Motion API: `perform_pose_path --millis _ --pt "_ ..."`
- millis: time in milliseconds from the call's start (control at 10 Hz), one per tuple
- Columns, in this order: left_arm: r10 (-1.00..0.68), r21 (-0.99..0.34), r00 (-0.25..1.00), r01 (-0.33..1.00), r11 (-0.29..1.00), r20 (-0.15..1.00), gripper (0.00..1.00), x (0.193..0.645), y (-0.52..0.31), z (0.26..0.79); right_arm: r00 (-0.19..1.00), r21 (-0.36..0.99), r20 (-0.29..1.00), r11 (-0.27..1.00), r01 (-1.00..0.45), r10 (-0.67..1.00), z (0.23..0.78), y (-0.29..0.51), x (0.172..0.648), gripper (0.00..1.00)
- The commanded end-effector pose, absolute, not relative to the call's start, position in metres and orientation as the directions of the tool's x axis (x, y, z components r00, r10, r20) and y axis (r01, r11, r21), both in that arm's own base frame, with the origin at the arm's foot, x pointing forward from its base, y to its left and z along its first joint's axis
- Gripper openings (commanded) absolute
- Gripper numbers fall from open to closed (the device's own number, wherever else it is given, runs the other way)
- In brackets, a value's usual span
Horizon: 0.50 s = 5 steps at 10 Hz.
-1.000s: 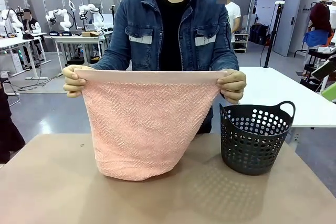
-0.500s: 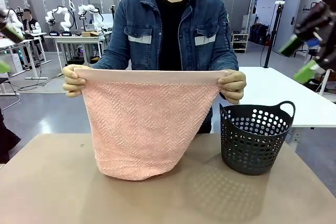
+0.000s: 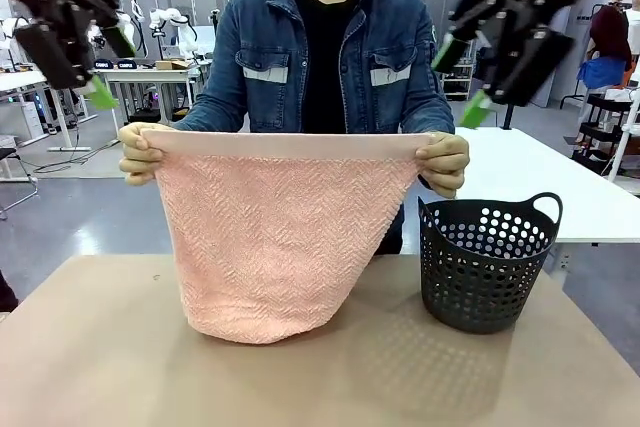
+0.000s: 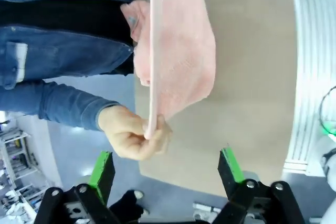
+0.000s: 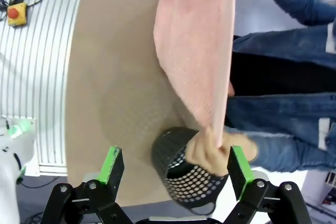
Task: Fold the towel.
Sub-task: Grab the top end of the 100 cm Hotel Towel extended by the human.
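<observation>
The left claw (image 3: 108,69) hangs wide open, above and just outboard of the towel corner pinched in a person's hand (image 3: 140,152). The towel (image 3: 270,237) stretches crosswise below and between both claws, its lower end on the worktop (image 3: 90,347). The right claw (image 3: 462,80), equally wide, hovers above the other held corner, so each claw is nearest its own corner.

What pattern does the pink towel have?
The towel has a herringbone weave, clearest in the front view.
</observation>
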<state>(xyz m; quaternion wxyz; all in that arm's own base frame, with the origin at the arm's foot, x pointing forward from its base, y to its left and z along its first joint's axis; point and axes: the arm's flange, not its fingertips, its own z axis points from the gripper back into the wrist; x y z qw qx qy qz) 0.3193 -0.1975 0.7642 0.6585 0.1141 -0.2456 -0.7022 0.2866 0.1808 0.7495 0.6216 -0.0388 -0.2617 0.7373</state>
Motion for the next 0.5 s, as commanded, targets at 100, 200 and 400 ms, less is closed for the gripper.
perform_pose_path --millis 100,200,400 --pt "-0.995 0.47 -0.05 0.883 -0.004 0.086 1.0 0.336 -0.231 0.766 -0.189 -0.468 0.192 -0.08 -0.88 0.963 0.756 0.215 0.32 1.0" --pt "-0.995 0.486 -0.065 0.874 -0.02 0.077 1.0 0.342 -0.239 0.759 -0.158 -0.451 0.185 -0.059 -0.89 0.97 0.754 0.224 0.333 1.0" --pt "-0.995 0.479 -0.066 0.877 -0.021 0.078 1.0 0.355 -0.248 0.744 -0.118 -0.395 0.159 -0.046 -0.918 0.98 0.742 0.237 0.358 1.0"
